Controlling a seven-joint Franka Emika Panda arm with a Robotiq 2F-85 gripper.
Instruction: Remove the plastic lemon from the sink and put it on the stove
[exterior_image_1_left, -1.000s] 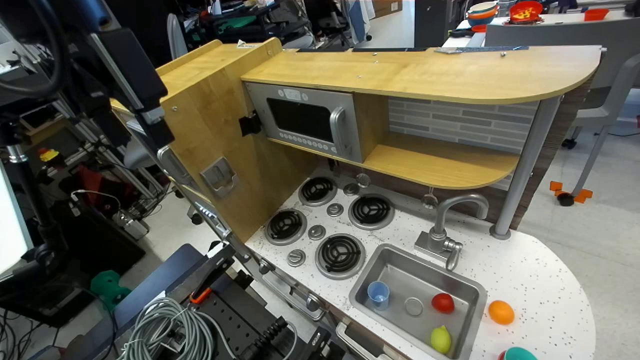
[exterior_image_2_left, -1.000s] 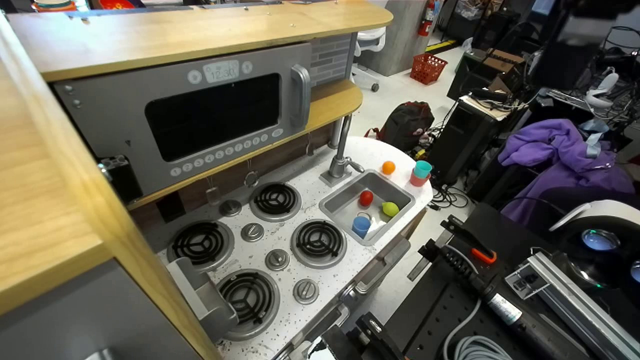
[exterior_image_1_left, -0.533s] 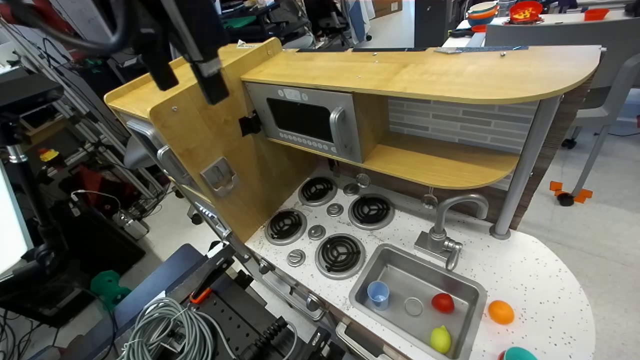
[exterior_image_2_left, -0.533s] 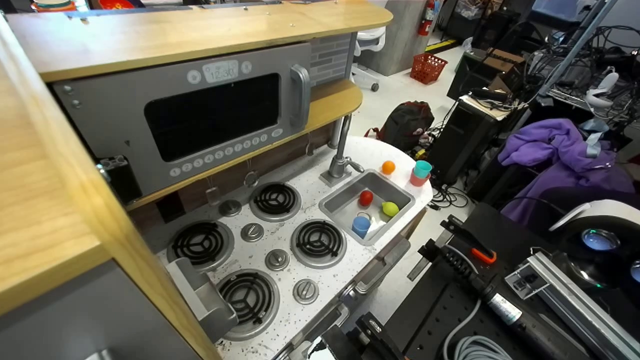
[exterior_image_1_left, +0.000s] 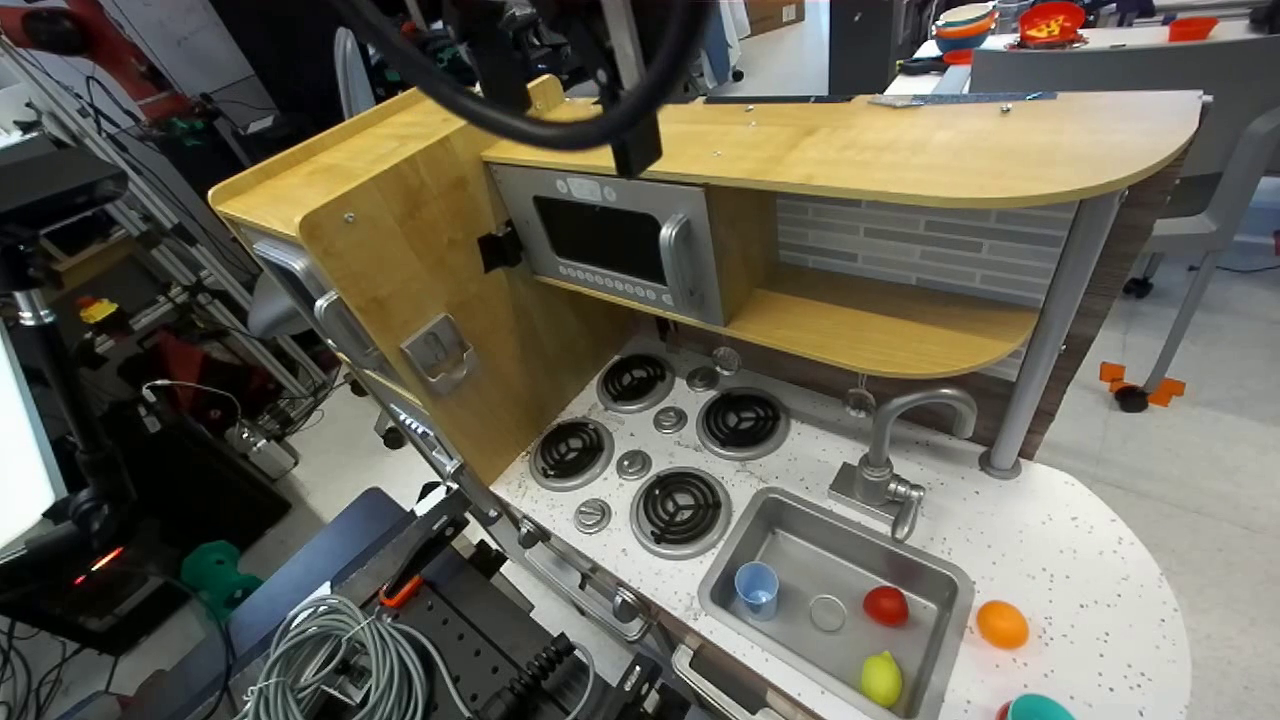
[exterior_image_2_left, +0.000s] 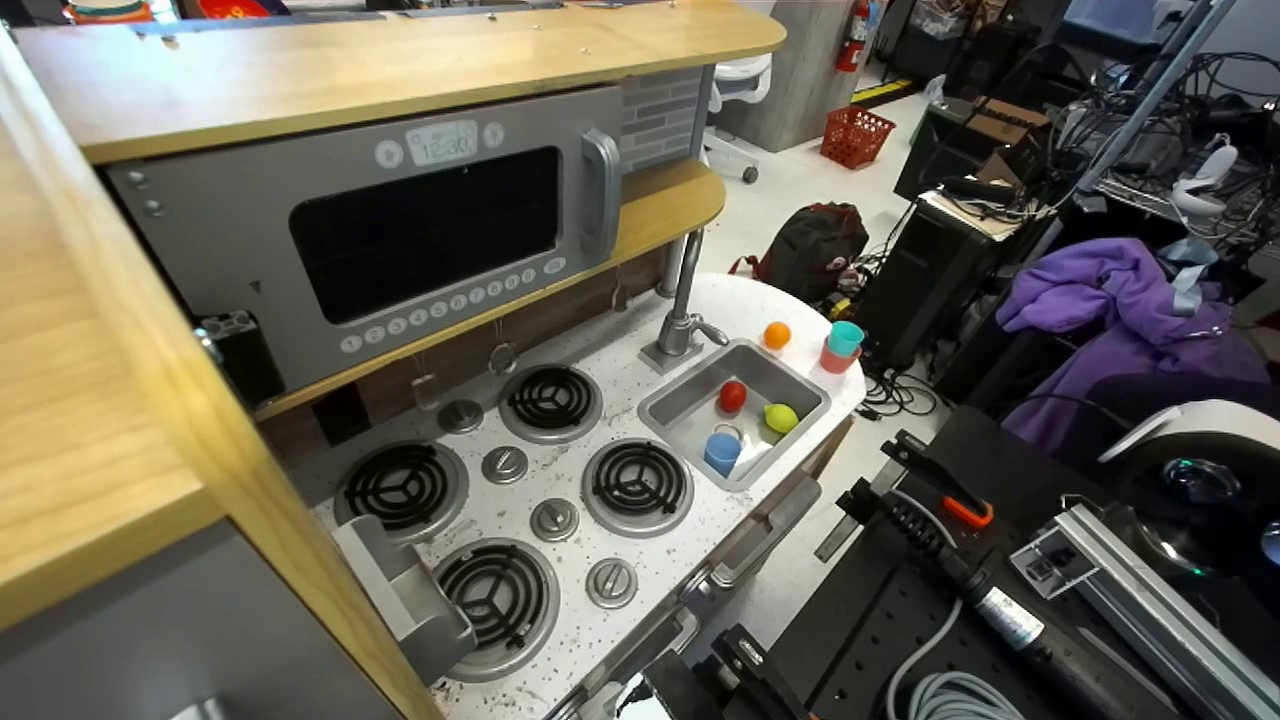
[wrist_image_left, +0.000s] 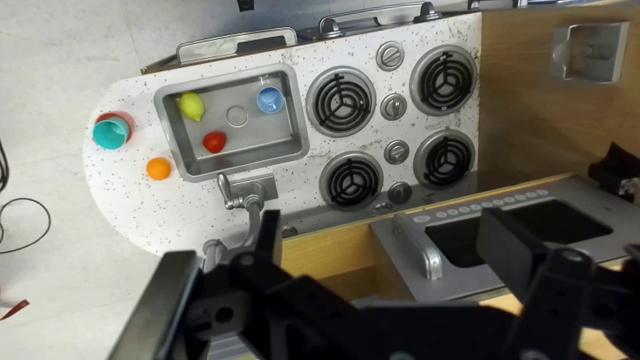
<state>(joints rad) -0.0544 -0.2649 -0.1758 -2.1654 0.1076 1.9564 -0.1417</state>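
The yellow plastic lemon (exterior_image_1_left: 881, 682) lies in the grey sink (exterior_image_1_left: 815, 565), near a corner. It also shows in an exterior view (exterior_image_2_left: 780, 418) and in the wrist view (wrist_image_left: 192, 106). The stove has several black coil burners, one (exterior_image_1_left: 680, 512) close beside the sink; that burner also shows in the wrist view (wrist_image_left: 341, 101). My gripper (wrist_image_left: 382, 220) is open, with nothing between its fingers. In an exterior view the gripper (exterior_image_1_left: 575, 130) is high, in front of the cabinet top above the microwave, far from the lemon. It is out of view in the other exterior picture.
A red fruit (wrist_image_left: 214, 142) and a blue cup (wrist_image_left: 270, 99) are also in the sink. The faucet (wrist_image_left: 252, 192) stands behind it. An orange (wrist_image_left: 158, 168) and stacked cups (wrist_image_left: 111, 132) are on the counter. The microwave (exterior_image_1_left: 605, 235) and shelf (exterior_image_1_left: 880, 320) overhang the back.
In an exterior view my gripper has moved right, from the upper left to above the microwave. In the other exterior picture the arm has left the top right. The lemon has not moved.
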